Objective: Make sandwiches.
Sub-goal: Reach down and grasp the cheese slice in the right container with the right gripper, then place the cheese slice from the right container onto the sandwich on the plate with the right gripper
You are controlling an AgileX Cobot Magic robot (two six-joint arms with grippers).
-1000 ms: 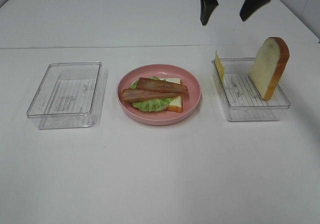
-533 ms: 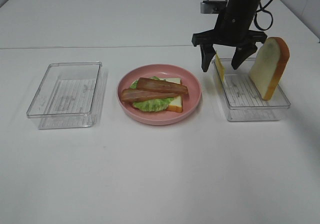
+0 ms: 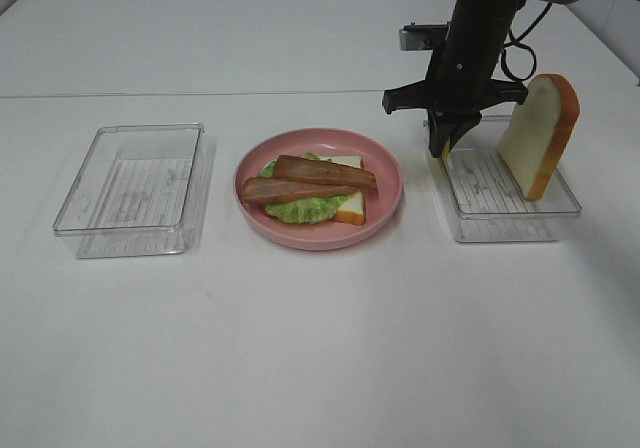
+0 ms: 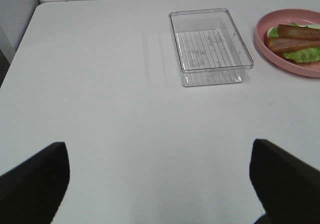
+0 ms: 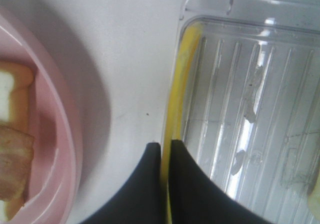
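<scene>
In the high view, at centre, a pink plate (image 3: 385, 203) carries the sandwich so far: a bread slice (image 3: 351, 206) at the bottom, a lettuce leaf (image 3: 300, 208) on it, and two bacon strips (image 3: 310, 180) crossing the top; by my reckoning the cheese and the closing slice are left to add. At upper right the right gripper (image 3: 440, 148) reaches down into the near-plate edge of a clear tray (image 3: 510, 223), its jaws drawn together on the cheese slice (image 3: 438, 155) standing against that wall; a second bread slice (image 3: 540, 133) leans upright at the tray's far side; an empty clear tray (image 3: 130, 188) sits at left.

The left wrist view shows the left gripper (image 4: 160, 176) as two dark fingers spread wide at the lower corners, holding nothing, with the empty tray and plate edge at upper right.

The right wrist view alone confirms the grip: the dark fingertips (image 5: 182, 179) pinch the thin yellow edge just inside the tray wall; the plate fills the left edge.
</scene>
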